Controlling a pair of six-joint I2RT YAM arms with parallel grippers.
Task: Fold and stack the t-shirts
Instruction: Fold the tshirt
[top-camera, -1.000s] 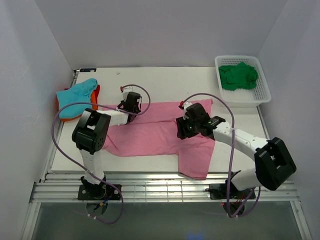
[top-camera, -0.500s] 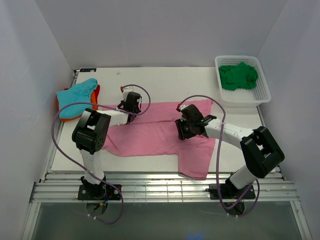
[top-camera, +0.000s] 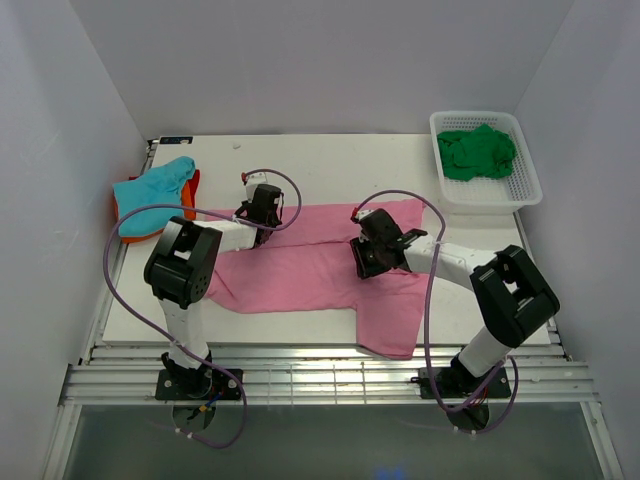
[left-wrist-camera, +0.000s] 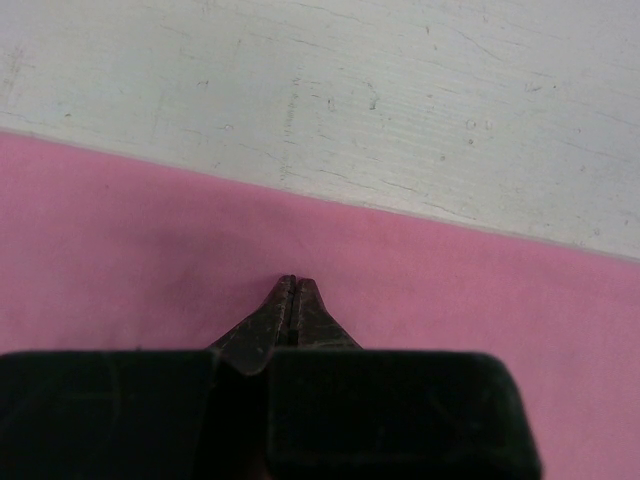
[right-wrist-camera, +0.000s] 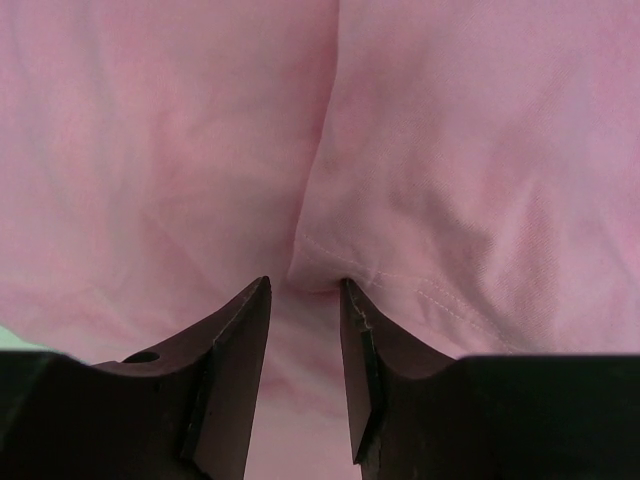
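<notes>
The large pink t-shirt lies spread across the table's middle, one part hanging over the near edge. My left gripper is shut, its tips resting on the pink cloth just inside its far edge. My right gripper is open a little, low over the shirt's right half. Its jaws stand on either side of a stitched fold of pink cloth. A teal t-shirt lies on an orange one at the far left. A dark green t-shirt is in the basket.
The white mesh basket stands at the back right corner. White walls close in the table on three sides. Bare table shows just beyond the pink shirt's far edge. Both arms' cables loop above the shirt.
My right arm has drawn its elbow in and the gripper has slid slightly left and farther onto the pink shirt. The left arm has not moved.
</notes>
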